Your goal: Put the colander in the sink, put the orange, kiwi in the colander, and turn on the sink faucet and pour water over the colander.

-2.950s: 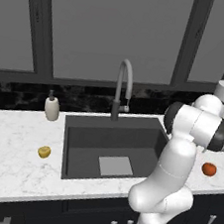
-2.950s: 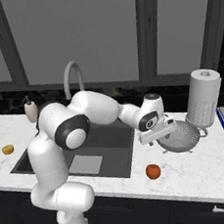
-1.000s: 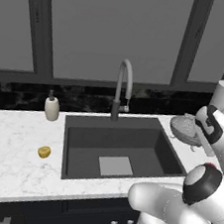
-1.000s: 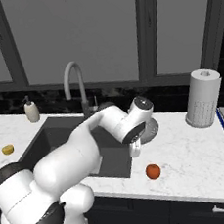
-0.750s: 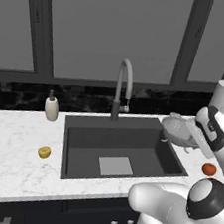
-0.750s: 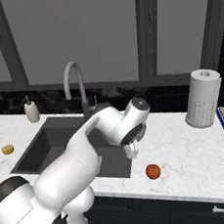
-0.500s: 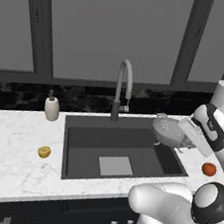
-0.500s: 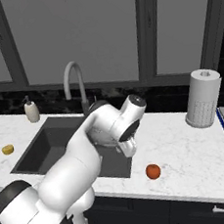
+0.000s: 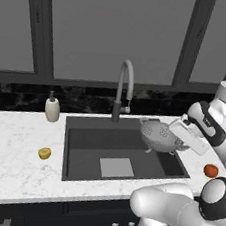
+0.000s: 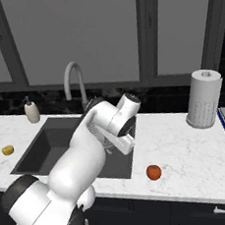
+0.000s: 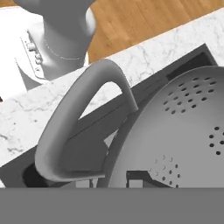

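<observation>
Colander [image 9: 160,134] now over sink [image 9: 84,156] — in jaws

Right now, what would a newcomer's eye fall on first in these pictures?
The silver-grey perforated metal colander, held by the robot's hand at its rim, hangs tilted over the right part of the large dark grey sink. Next come the small red-orange fruit on the white marble counter right of the sink and the yellowish fruit to its left.
</observation>
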